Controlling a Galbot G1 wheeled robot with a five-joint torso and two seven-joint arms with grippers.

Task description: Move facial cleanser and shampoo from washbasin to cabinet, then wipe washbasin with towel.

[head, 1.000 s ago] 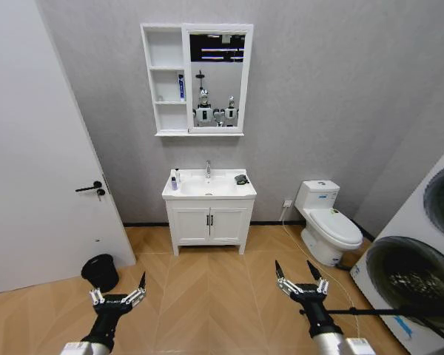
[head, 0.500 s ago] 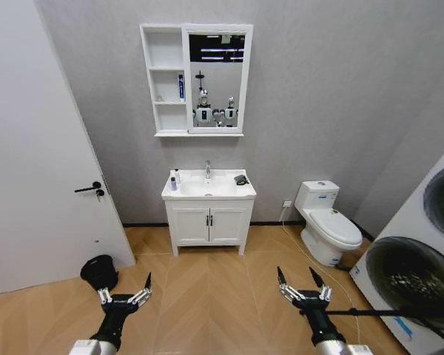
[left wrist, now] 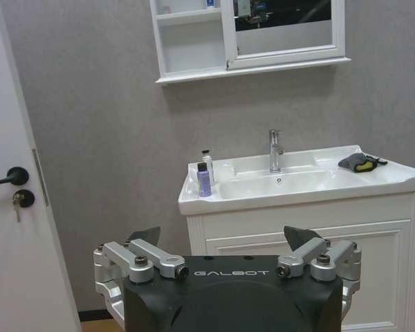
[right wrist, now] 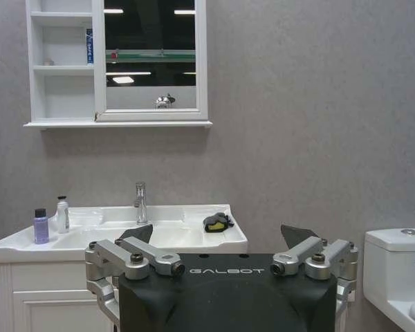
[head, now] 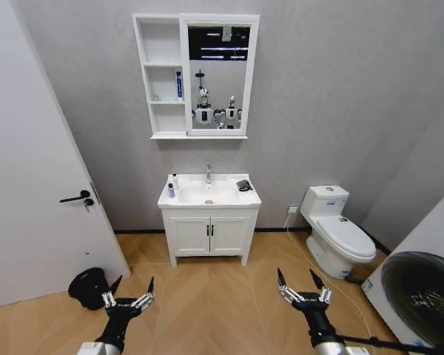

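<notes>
A wide stretch of bare floor is seen between both tools and the vanity. The left tool and right tool are held low with fingers spread, well apart from the washbasin. To the left the way is bounded by a door and a black bin; to the right by a toilet and a washer. On the basin, the left rear corner is taken by two small bottles, the rear edge's middle by the tap, the right rear corner by the towel. Open air is left between basin and cabinet. A blue tube stands in the middle shelf.
</notes>
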